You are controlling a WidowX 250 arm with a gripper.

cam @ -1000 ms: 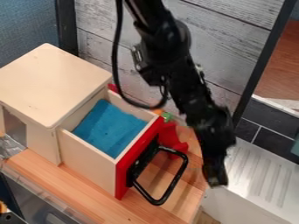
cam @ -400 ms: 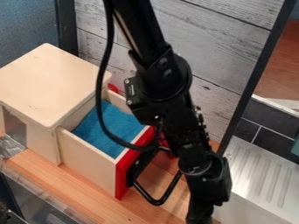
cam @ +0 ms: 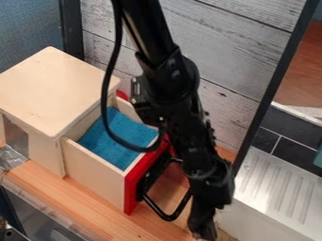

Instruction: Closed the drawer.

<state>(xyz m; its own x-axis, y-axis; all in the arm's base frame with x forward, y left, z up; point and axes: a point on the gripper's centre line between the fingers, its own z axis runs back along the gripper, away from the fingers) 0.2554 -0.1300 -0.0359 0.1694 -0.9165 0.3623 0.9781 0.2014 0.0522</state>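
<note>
Where the drawer (cam: 94, 169) is: out of its wooden box (cam: 56, 89), wide open, so I can see the blue bottom (cam: 116, 141) inside. It has to go back in, and that job is not done.
Red front (cam: 131, 193): it faces away from the box, toward my side of the push. I think this is the best part to press on, because it is big and flat.
Black handle (cam: 166, 216): it sticks out from the red front. My arm (cam: 173, 89) hides some of it, so I cannot tell if they touch.
Gripper (cam: 204, 234): it hangs low, past the handle, on the outer side of the drawer. That looks like a good spot, since a push from there would send the drawer home. I cannot tell if it is open or closed.
Cable (cam: 106, 94): it loops down over the drawer. I would watch that it does not get caught.
Wooden counter (cam: 82, 202): it holds up the box. If I push crooked, the drawer might stick or the box might slide.
Next push: I should go slow and straight, toward the box, until the red front meets it.
</note>
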